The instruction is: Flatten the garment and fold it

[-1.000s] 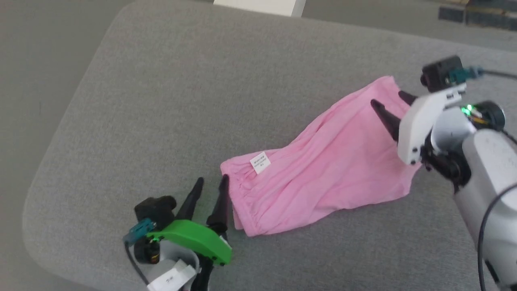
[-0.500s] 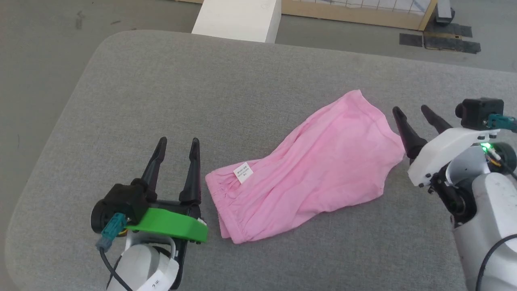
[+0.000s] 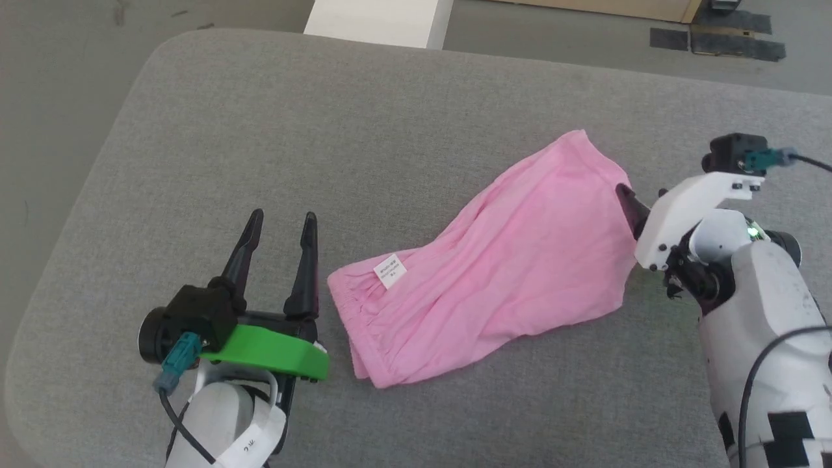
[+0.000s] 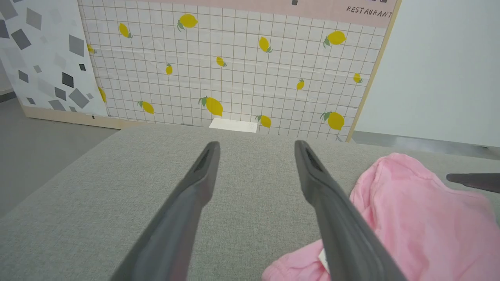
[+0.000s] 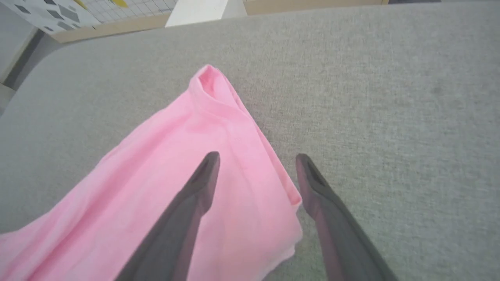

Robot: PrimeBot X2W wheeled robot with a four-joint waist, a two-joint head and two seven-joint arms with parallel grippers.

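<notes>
Cloth first: the light pink, thin, soft shorts-like garment (image 3: 494, 273) lies loosely spread and wrinkled on the grey fabric-covered counter (image 3: 273, 130) with rounded corners. In the head view it runs slantwise from about 7 o'clock to about 2 o'clock of the picture's middle. Its gathered elastic waistband (image 3: 354, 325) forms the 7 o'clock end, with a small white sewn-in label (image 3: 390, 271) facing up just inside it. The far hem makes a peak at the 2 o'clock end, and the lower layers show doubled at the waistband corner. The left hand (image 3: 283, 214), on a green mount, sits at 8 o'clock on bare counter just beside the waistband. Its two long dark fingers are spread wide, point toward 12 o'clock and hold nothing; in the left wrist view its right finger (image 4: 332, 210) runs just beside the pink edge. The right hand (image 5: 256, 158), on a white mount, is at 3 o'clock, at the garment's hem edge. Its fingers are likewise spread wide with nothing held. In the right wrist view one finger (image 5: 187, 210) is over pink cloth and the other over grey counter, with the hem between them. Whether either tip touches the cloth I cannot tell. Beyond the counter at 12 o'clock stands a white block (image 3: 377, 19) on the grey floor (image 3: 65, 78). Behind it, in the left wrist view, is a white grid-patterned panel printed with yellow lemons (image 4: 234, 70).
</notes>
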